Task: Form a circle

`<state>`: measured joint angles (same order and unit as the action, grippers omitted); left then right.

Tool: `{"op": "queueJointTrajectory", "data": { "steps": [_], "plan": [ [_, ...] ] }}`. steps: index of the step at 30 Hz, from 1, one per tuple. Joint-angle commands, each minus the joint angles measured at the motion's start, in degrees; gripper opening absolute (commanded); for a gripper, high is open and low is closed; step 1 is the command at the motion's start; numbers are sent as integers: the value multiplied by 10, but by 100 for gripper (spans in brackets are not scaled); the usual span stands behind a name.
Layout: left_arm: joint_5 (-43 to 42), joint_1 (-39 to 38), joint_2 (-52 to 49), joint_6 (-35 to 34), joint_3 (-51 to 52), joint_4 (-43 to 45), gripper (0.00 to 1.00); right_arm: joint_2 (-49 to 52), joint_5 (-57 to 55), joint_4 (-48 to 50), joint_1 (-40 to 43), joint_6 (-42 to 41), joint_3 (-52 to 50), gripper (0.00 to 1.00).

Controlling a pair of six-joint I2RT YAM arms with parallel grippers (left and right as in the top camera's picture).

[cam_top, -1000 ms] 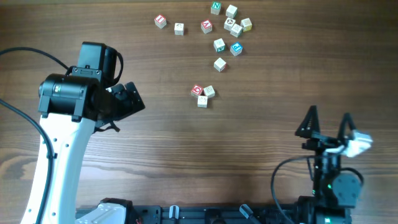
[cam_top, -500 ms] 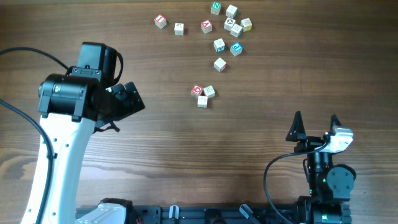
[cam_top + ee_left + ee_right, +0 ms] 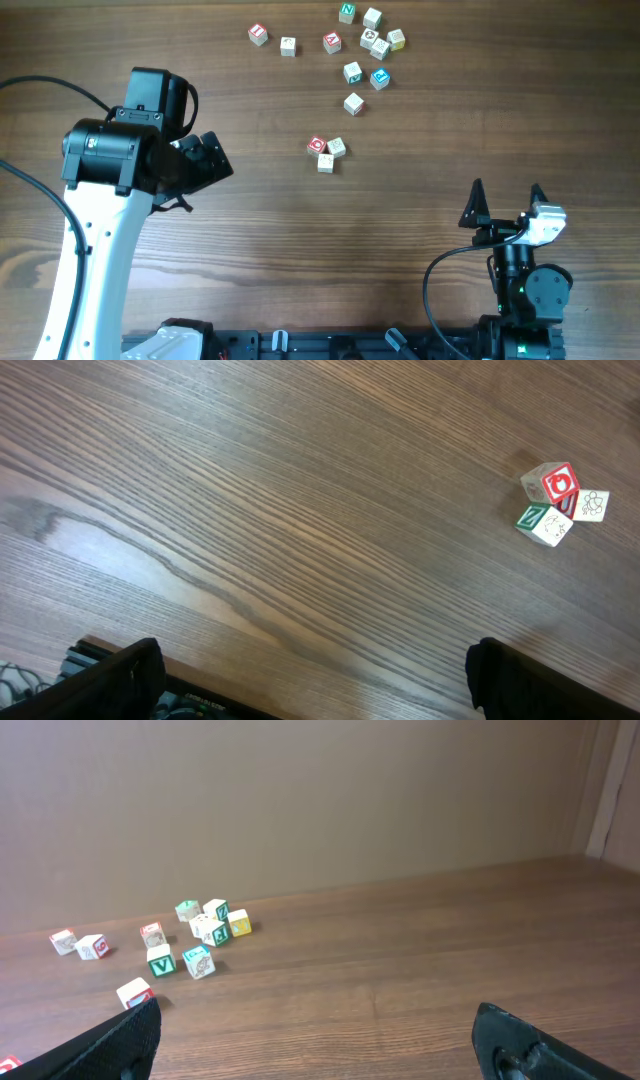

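Wood table (image 3: 400, 250), cubes unmoved. The circle so far is only a three-cube cluster (image 3: 326, 151) mid-table, cubes touching, one red face. The loose scatter (image 3: 365, 45) lies well apart at the far edge. Only change: right gripper (image 3: 505, 195) has lowered and shifted slightly left, jaws wide, empty. Left gripper (image 3: 312, 665) is also wide and holds nothing. No ring progress. Most letters are unreadable, and the right wrist view crops the cluster.
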<state>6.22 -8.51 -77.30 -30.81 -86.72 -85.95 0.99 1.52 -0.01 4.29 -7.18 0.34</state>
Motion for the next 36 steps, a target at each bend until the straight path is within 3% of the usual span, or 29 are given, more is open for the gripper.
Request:
{"op": "queueJointTrajectory", "data": {
  "steps": [1,5,9,15,18,22,30,36],
  "plan": [
    [17,-1,3,0,-2,-1,100,-7,11,1,4,10,0,100],
    [31,2,11,3,0,54,100,-7,11,1,4,10,0,100],
    [23,-26,77,6,57,197,100,-7,11,1,4,10,0,100],
    [22,-32,277,6,306,384,100,-7,11,1,4,10,0,100],
    [17,-16,416,6,462,446,100,-7,11,1,4,10,0,100],
    [-7,11,545,6,589,505,100,-7,11,1,4,10,0,100],
    [-66,19,668,81,767,737,100,-7,11,1,4,10,0,100],
    [-66,19,748,82,864,817,100,-7,11,1,4,10,0,100]
  ]
}}
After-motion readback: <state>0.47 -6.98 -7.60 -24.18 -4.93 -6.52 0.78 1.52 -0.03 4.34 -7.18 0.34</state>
